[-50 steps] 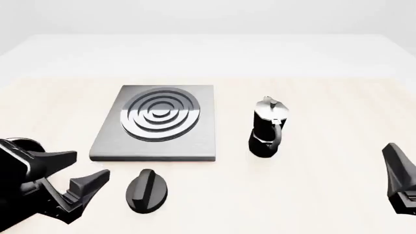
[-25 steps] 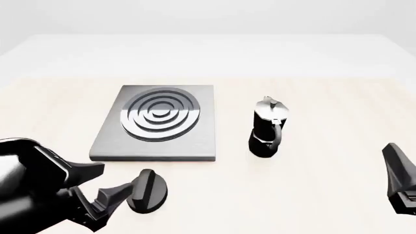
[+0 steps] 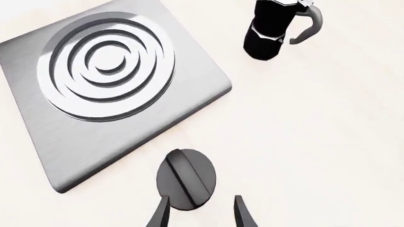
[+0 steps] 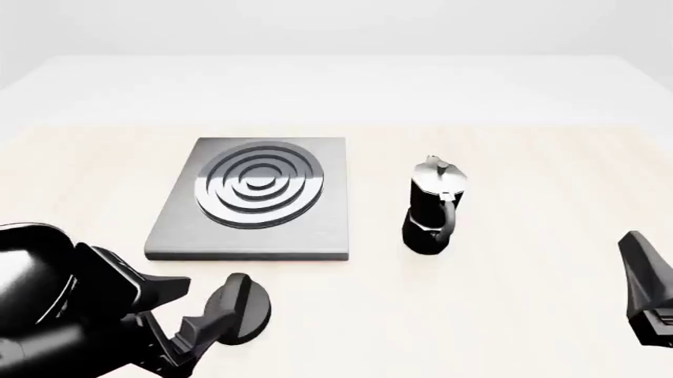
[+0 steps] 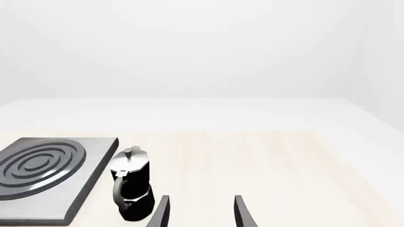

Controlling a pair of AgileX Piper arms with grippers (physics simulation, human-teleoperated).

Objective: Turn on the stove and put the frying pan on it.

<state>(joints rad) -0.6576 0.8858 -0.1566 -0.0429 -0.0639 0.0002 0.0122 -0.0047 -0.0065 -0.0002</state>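
The stove slab (image 4: 252, 228) is a flat grey square with concentric burner rings and lies left of centre; it also shows in the left wrist view (image 3: 113, 118). Its separate round black knob (image 4: 244, 303) sits on the table in front of the slab. My left gripper (image 4: 195, 309) is open at the knob's left side. In the left wrist view its fingertips (image 3: 162, 213) flank the near edge of the knob (image 3: 186, 177). My right gripper (image 5: 200, 213) is open and empty at the table's near right. The black frying pan is partly in view at the table's near left.
A black-and-silver moka pot (image 4: 433, 209) stands upright right of the slab, handle toward the front; it also shows in the left wrist view (image 3: 271, 28) and in the right wrist view (image 5: 131, 189). The light wooden table (image 4: 526, 299) extends to the right.
My left gripper has moved right and forward, from the table's near left up to the knob. The right arm, slab, knob and moka pot have not moved.
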